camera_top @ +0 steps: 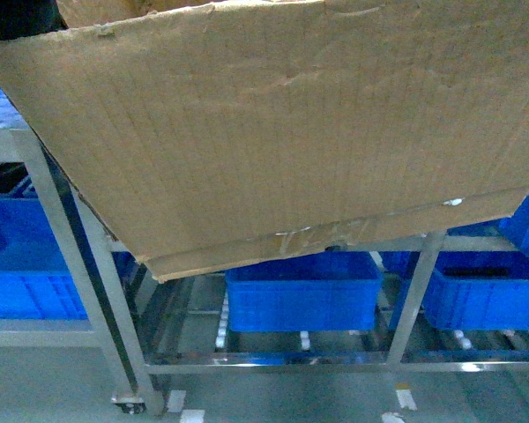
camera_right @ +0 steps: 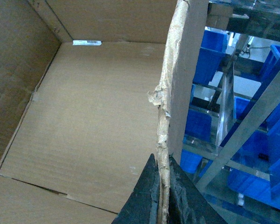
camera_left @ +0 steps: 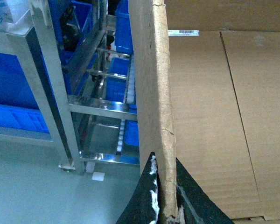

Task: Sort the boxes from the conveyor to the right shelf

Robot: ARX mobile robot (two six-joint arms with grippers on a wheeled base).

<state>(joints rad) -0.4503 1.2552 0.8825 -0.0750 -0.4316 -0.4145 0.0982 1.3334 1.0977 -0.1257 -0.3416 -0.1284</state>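
Head view: the cardboard box hangs tilted before the steel shelf holding blue crates. Left wrist: the left gripper is clamped on the box's ragged wall rising above it. Right wrist: the right gripper pinches the opposite wall likewise.

Left gripper fingers straddle left wall of box, one finger outside, other inside. Right gripper likewise astride right wall (one finger each face). Box floor lies ahead of inner fingers. Shelf stands beyond and below box; crates sit on its lower level. Box seems clear of shelf, contact hard to tell.
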